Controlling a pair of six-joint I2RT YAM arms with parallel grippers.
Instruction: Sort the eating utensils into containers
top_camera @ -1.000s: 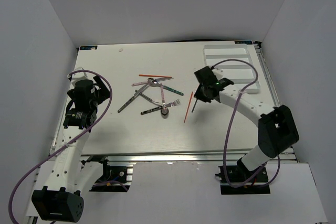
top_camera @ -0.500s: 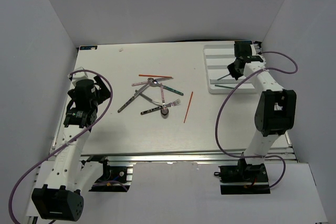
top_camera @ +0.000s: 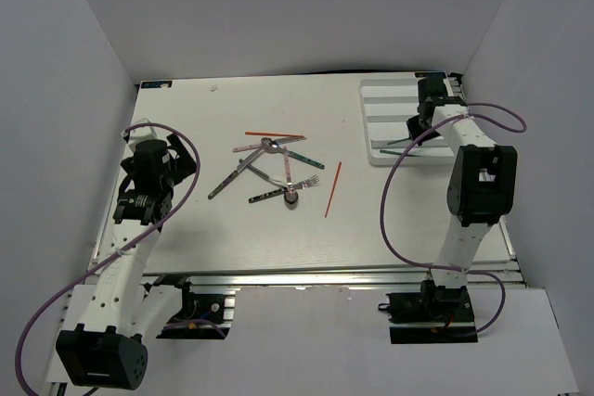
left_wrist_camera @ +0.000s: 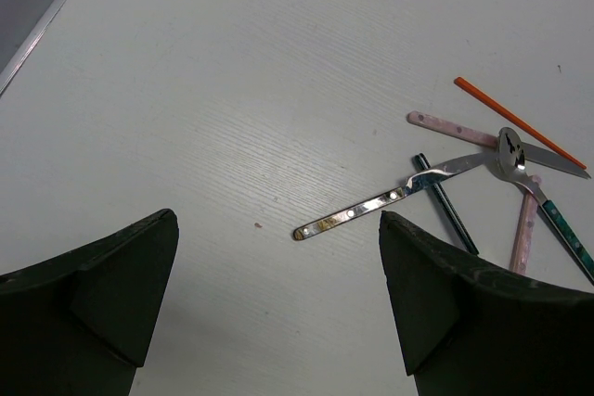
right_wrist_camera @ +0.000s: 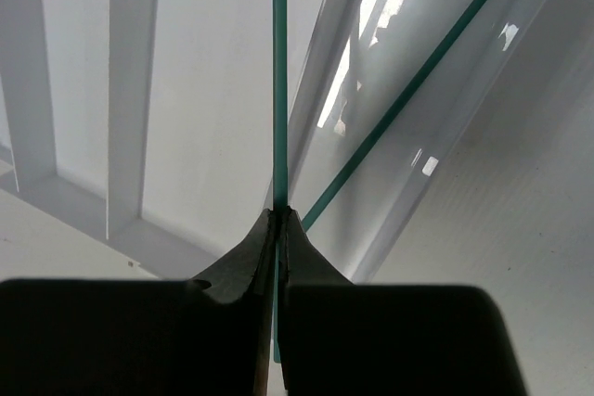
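The white cutlery tray (top_camera: pixel 397 90) sits at the back right. My right gripper (top_camera: pixel 419 123) hangs over it, shut on a dark green stick (right_wrist_camera: pixel 279 90) that points out ahead of the fingertips (right_wrist_camera: pixel 281 217). A second green stick (right_wrist_camera: pixel 408 99) lies in a tray compartment. Loose utensils lie mid-table: an orange stick (top_camera: pixel 275 134), a silver knife (top_camera: pixel 232 176), a fork (top_camera: pixel 303 180) and another orange stick (top_camera: pixel 333 188). My left gripper (top_camera: pixel 151 157) is open and empty at the left, with the silver handle (left_wrist_camera: pixel 371 206) just beyond its fingertips (left_wrist_camera: pixel 277 220).
A pink-handled utensil (left_wrist_camera: pixel 455 127), a spoon bowl (left_wrist_camera: pixel 509 147), a dark green stick (left_wrist_camera: pixel 445 203) and an orange stick (left_wrist_camera: pixel 515 122) cross one another in the pile. White walls enclose the table. The tray's raised dividers (right_wrist_camera: pixel 130 90) run under my right gripper.
My right gripper carried the green stick from mid-table to the tray at the back right, then shifted slightly over it. The left arm has not moved.
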